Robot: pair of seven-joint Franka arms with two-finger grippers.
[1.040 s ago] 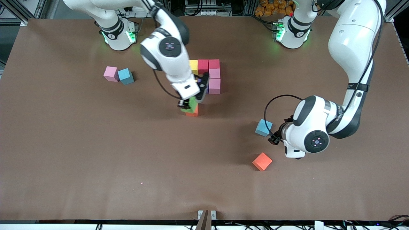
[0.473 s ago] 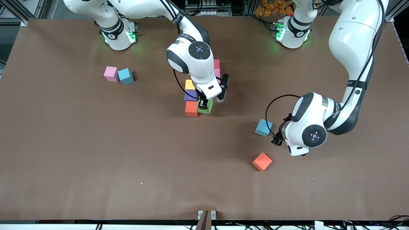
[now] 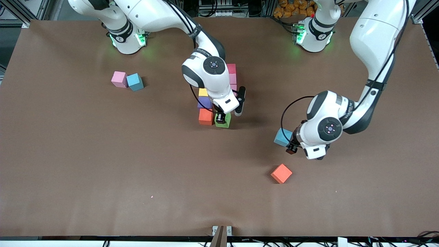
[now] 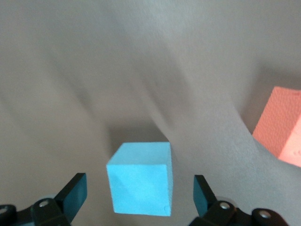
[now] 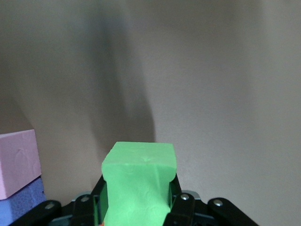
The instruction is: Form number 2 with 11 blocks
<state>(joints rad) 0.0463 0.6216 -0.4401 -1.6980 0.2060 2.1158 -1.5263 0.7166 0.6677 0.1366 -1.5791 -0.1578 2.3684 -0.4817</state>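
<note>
Nearest the front camera: a loose orange block (image 3: 281, 173) alone on the brown surface (image 3: 103, 171), toward the left arm's end.

Next up: light blue block (image 3: 282, 137), flat on the surface. The left tool (image 3: 291, 146) is low at it, fingers spread wide with the cube framed between them in the left wrist view (image 4: 140, 178); no contact visible, nothing held. Judged to be lining up for a pick.

Mid-surface: the right tool (image 3: 221, 118) is clamped on a green block (image 3: 223, 122), squeezing its sides in (image 5: 139, 186). Block sits just beside a second orange block (image 3: 205, 116) at the near end of the number 2 (image 3: 219, 99). Cannot tell whether green is touching down or just above the surface.

Farther on, in the figure: purple block (image 3: 204, 102), then yellow block (image 3: 203, 92), with pink (image 3: 233, 79) and red (image 3: 232, 68) cubes at the farthest rows.

Farthest loose pair: a pink block (image 3: 119, 79) touching another light blue block (image 3: 134, 82), toward the right arm's end.

Progress, as a judgement: late stage. The near row has orange, with green going in; one corner cube looks outstanding there.

Hidden: the right arm's wrist covers much of the figure's middle and top rows, so placed cubes cannot be counted with confidence
</note>
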